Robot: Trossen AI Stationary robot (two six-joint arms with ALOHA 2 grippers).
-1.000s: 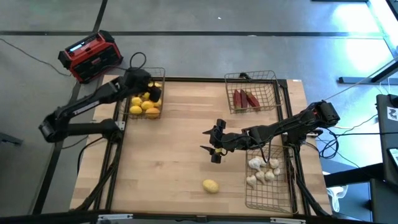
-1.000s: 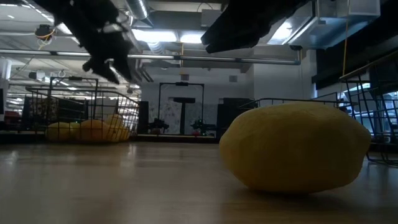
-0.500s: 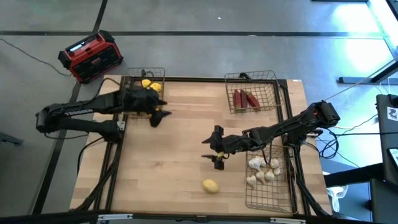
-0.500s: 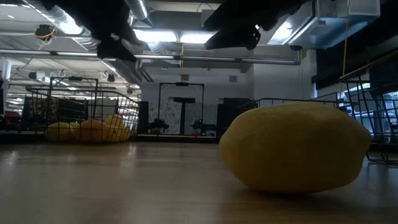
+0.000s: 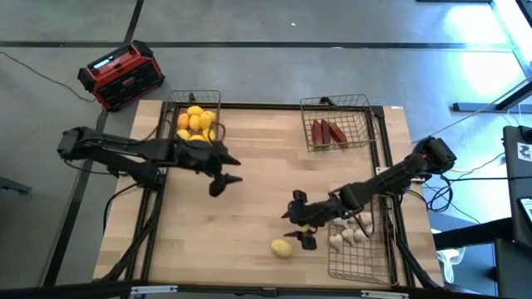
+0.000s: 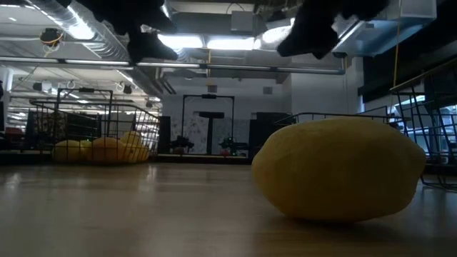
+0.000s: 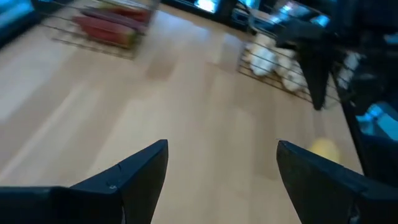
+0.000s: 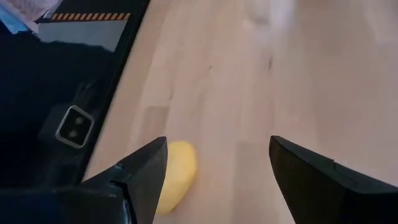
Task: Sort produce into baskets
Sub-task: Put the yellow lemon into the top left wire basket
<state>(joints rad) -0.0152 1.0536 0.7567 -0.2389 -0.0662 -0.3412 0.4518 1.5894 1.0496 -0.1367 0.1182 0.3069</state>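
Produce is seen sorted for the most part: yellow and orange fruits (image 5: 196, 123) are piled in the basket at the far left corner (image 5: 193, 108) of the worktop (image 5: 249, 183), dark red pieces (image 5: 328, 132) are laid in the basket at the far right corner (image 5: 337, 104), and white garlic-like bulbs (image 5: 351, 234) are gathered in the basket along the right edge (image 5: 362, 266). One loose yellow lemon (image 5: 282, 247) is left on the bare wood near the front edge, about midway along it, apart from all three baskets.

The right gripper (image 5: 303, 235) is held just beside this lemon, on its far-right side, with its fingers spread and nothing between them; in the right wrist view the lemon (image 8: 174, 174) is seen by one finger (image 8: 140, 174), not between the two. The left gripper (image 5: 224, 181) is held over open wood left of the middle, its fingers also spread and empty.

Nothing is placed between the lemon and the baskets. A red-and-black box (image 5: 121, 75) is set on the floor beyond the far left corner.
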